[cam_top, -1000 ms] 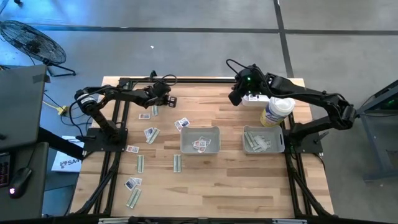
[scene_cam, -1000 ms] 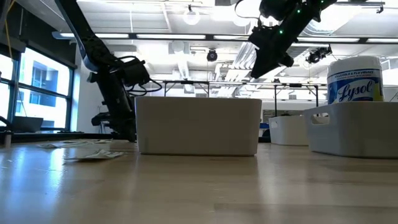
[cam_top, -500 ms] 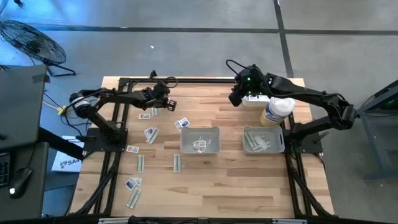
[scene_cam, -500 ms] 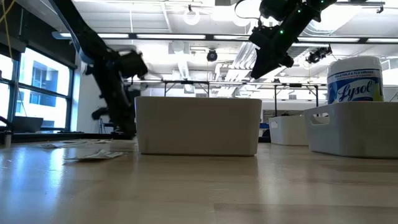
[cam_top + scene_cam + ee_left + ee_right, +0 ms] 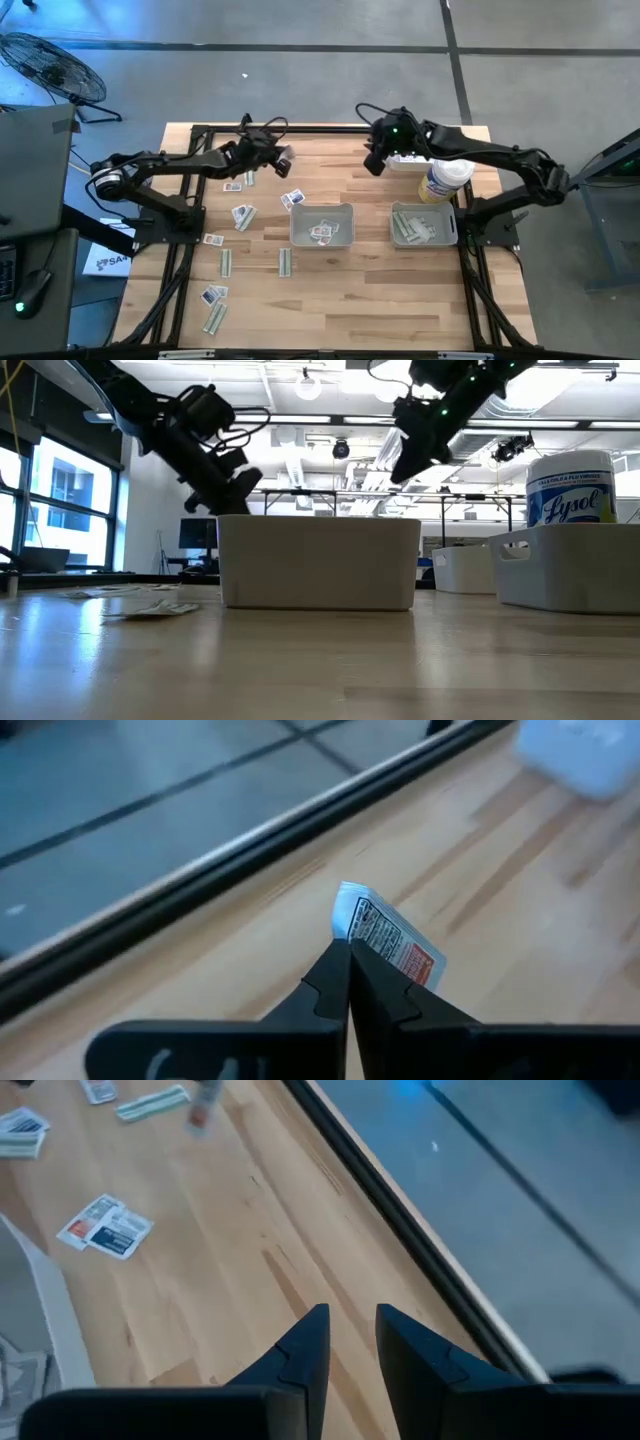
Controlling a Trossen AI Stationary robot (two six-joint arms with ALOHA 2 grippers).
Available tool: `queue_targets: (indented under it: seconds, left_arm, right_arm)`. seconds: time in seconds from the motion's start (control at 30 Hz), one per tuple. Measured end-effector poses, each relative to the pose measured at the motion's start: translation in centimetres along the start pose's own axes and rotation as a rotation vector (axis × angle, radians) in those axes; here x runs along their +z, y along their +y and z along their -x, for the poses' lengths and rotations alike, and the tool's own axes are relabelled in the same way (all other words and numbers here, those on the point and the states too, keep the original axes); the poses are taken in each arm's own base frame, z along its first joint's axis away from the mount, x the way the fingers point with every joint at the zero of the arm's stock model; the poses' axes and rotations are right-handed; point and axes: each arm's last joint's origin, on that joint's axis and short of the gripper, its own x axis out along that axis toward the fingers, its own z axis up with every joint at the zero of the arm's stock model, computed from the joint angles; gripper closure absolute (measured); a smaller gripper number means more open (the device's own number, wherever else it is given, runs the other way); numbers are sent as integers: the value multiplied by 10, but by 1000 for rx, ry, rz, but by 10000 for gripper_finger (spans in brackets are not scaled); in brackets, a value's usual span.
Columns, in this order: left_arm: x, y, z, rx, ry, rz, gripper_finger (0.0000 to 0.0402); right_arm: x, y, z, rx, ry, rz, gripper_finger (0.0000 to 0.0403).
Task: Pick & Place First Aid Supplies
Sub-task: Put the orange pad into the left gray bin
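Note:
My left gripper [image 5: 279,157] hangs over the table's far left part, shut on a small white packet [image 5: 388,934] with dark print and a red patch. In the low view the left gripper [image 5: 238,488] is above the tray's height. Other first aid packets lie flat on the wood: squarish white ones [image 5: 292,198] and narrow pale strips [image 5: 225,262]. My right gripper [image 5: 371,162] hovers open and empty above the far middle of the table, seen also in its wrist view [image 5: 350,1330]. Some packets lie in the middle tray [image 5: 322,231] and the right tray [image 5: 410,228]. My left gripper pinches the packet between its two fingertips [image 5: 330,975] by one end [image 5: 362,942]. The rest of the packet sticks out beyond the tips, lifted clear of the table.
Two grey trays stand mid-table, the middle one [image 5: 296,224] and the right one [image 5: 452,228]. A white Lysol bottle [image 5: 444,178] stands behind the right tray, beside a white box [image 5: 410,158]. A dark frame rail [image 5: 300,128] runs along the far edge.
My left gripper has risen from the tabletop and shifted a little toward the right, its arm stretching out, carrying the packet up clear of the wood. My right gripper has drifted slightly toward the left.

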Motion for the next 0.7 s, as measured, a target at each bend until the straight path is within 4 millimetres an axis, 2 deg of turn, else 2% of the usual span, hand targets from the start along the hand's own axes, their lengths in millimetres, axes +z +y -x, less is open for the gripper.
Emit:
queue_targets:
  seconds: [0.23,0.43,0.53,0.7]
  left_arm:
    - [17,1,-2,-109,-147,-74,401]
    - [25,-1,0,-120,-240,-165,401]
    - [27,-5,1,-224,-265,-248,401]
    - [26,-11,3,-423,-270,-309,401]
  right_arm:
    - [3,13,-41,94,-47,187,324]
    - [3,16,-74,130,-116,327,323]
    - [5,18,-81,138,-159,376,320]
    - [6,16,-80,86,-165,391,318]
